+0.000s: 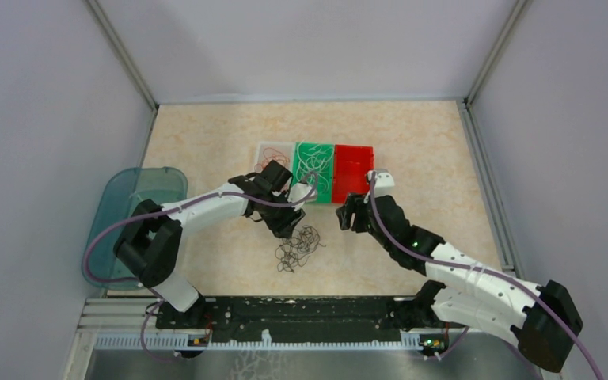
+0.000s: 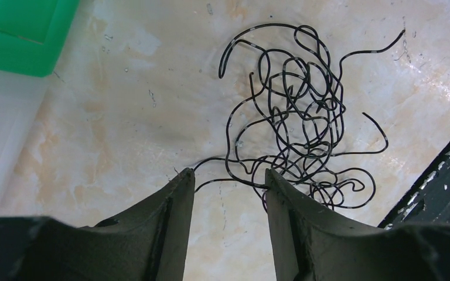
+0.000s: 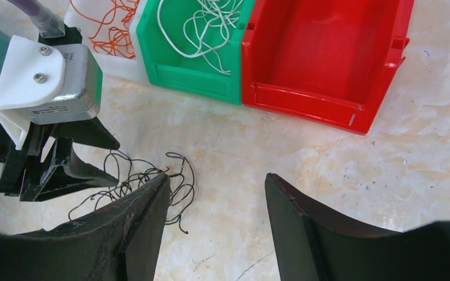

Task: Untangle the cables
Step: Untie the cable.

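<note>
A tangle of thin black cables (image 1: 299, 247) lies on the table in front of the bins. My left gripper (image 1: 289, 229) hangs at the tangle's far-left edge, open. In the left wrist view the black cables (image 2: 296, 117) spread beyond the left gripper (image 2: 228, 175), and a couple of loose strands run across the gap between its tips. My right gripper (image 1: 347, 215) is open to the right of the tangle, with nothing between its fingers. The right wrist view shows the right gripper (image 3: 217, 175) over bare table, the black cables (image 3: 179, 181) beside its left finger, and the left gripper (image 3: 117, 165) beyond.
Three bins stand in a row behind the tangle: a clear bin (image 1: 263, 152) holding orange cables (image 3: 114, 29), a green bin (image 1: 324, 194) holding white cables (image 3: 202, 26), and a red bin (image 3: 328, 52) with nothing in it. A teal tub stands at far left.
</note>
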Robot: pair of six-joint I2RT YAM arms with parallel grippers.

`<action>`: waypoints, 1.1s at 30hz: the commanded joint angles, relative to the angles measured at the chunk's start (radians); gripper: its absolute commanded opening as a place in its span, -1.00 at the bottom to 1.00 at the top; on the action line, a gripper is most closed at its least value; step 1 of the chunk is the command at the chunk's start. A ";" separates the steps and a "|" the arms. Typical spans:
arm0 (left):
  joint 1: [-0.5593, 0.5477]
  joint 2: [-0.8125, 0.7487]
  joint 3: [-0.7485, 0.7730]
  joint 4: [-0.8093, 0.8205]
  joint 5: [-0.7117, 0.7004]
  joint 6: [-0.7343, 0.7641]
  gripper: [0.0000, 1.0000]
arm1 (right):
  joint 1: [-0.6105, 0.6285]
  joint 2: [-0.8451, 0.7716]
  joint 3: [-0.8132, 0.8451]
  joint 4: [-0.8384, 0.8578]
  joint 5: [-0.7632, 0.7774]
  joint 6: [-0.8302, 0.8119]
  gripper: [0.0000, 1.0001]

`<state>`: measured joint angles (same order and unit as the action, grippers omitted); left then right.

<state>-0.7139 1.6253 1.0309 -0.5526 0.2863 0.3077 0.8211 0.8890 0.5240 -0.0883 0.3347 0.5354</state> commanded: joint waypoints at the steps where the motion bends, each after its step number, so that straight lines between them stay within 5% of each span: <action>1: -0.006 -0.004 0.001 0.034 -0.024 -0.001 0.08 | -0.005 -0.034 0.004 0.040 -0.001 0.010 0.22; 6: -0.006 -0.008 -0.002 0.048 -0.054 0.010 -0.12 | -0.005 -0.049 -0.005 0.041 0.002 0.013 0.22; 15: -0.006 -0.032 0.052 -0.003 -0.085 0.051 -0.93 | -0.005 -0.081 -0.014 0.073 -0.026 -0.012 0.22; 23: -0.006 -0.148 0.287 -0.218 0.089 0.166 -1.00 | -0.005 -0.110 -0.075 0.320 -0.190 -0.113 0.30; 33: -0.006 -0.219 0.391 -0.362 0.303 0.215 -1.00 | 0.001 0.010 -0.072 0.633 -0.369 -0.198 0.52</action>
<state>-0.7139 1.4071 1.3895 -0.8227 0.4801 0.4915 0.8200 0.8532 0.4057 0.3576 0.0620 0.3847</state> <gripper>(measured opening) 0.007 0.753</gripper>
